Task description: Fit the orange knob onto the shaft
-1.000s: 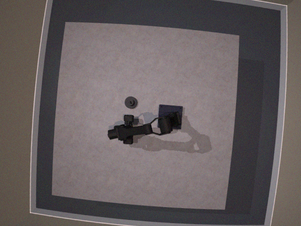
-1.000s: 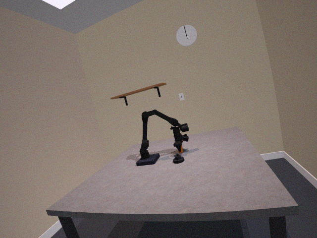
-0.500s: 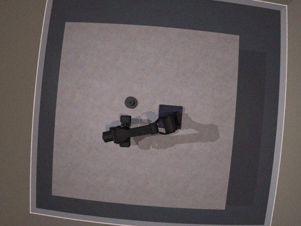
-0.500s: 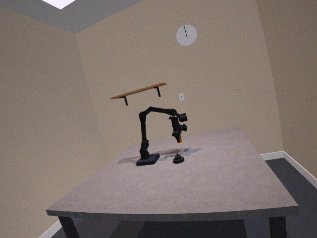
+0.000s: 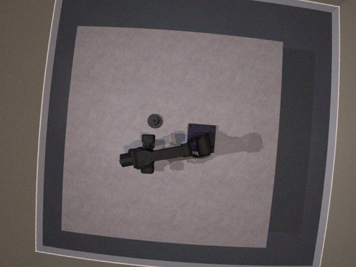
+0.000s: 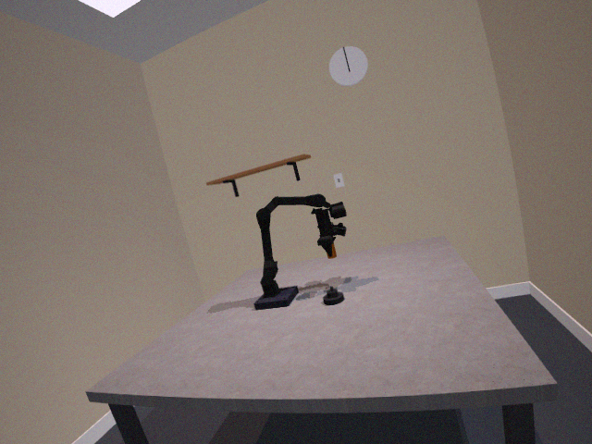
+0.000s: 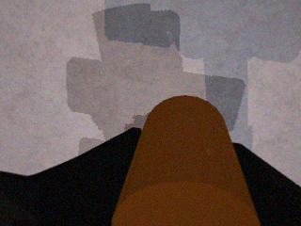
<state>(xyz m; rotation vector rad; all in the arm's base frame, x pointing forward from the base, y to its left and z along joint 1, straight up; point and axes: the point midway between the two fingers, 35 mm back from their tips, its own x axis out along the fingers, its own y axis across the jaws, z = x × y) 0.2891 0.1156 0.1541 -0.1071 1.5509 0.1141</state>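
The orange knob (image 6: 332, 251) (image 7: 183, 151) is held between the two black fingers of my gripper (image 6: 330, 252), high above the table top. In the wrist view the knob fills the lower middle, with a finger on each side. In the top view the arm hides the knob and the fingertips. The round dark pedestal (image 5: 154, 120) (image 6: 333, 299) stands on the table with its short shaft pointing up. In the exterior view the gripper is above and beyond the pedestal, well apart from it. The shaft's flat side and the knob's hole cannot be seen.
The arm's dark base plate (image 5: 201, 129) (image 6: 276, 298) is on the table near the pedestal. The pale table top (image 5: 172, 201) (image 6: 334, 353) carries shadows of the arm. A wooden shelf (image 6: 258, 169) is on the wall behind.
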